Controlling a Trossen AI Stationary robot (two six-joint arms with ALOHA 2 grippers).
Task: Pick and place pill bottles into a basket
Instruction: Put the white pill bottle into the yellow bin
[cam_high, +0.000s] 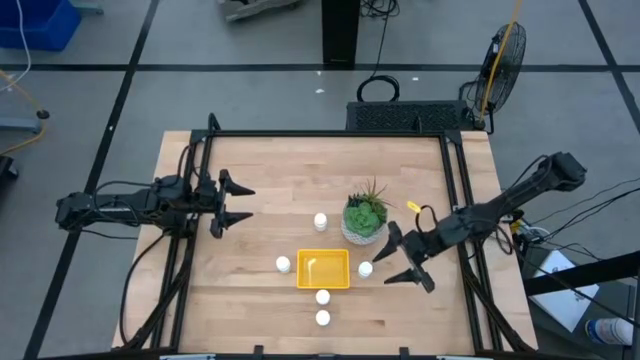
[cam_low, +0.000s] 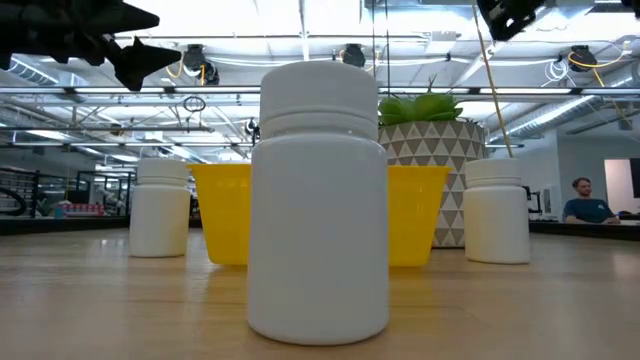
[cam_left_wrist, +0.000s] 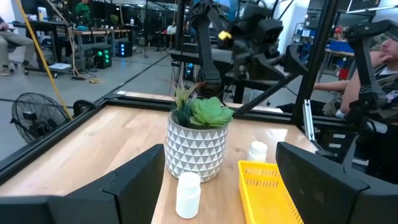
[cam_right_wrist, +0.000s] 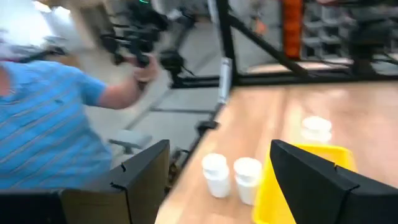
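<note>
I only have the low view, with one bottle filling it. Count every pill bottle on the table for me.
Observer: Five pill bottles stand around the basket. Two of them line up in front of your camera, so the nearer one hides the other.
Operator: Tell me what's in the basket.
Observer: From above it looks empty. All five bottles are on the wood outside it.
Operator: Give me the right gripper.
Observer: The right gripper is open, next to the bottle on the basket's right side, just below the plant pot in the high view.
Operator: Now the left.
Observer: The left gripper is open over the table's left part, away from every bottle.
</note>
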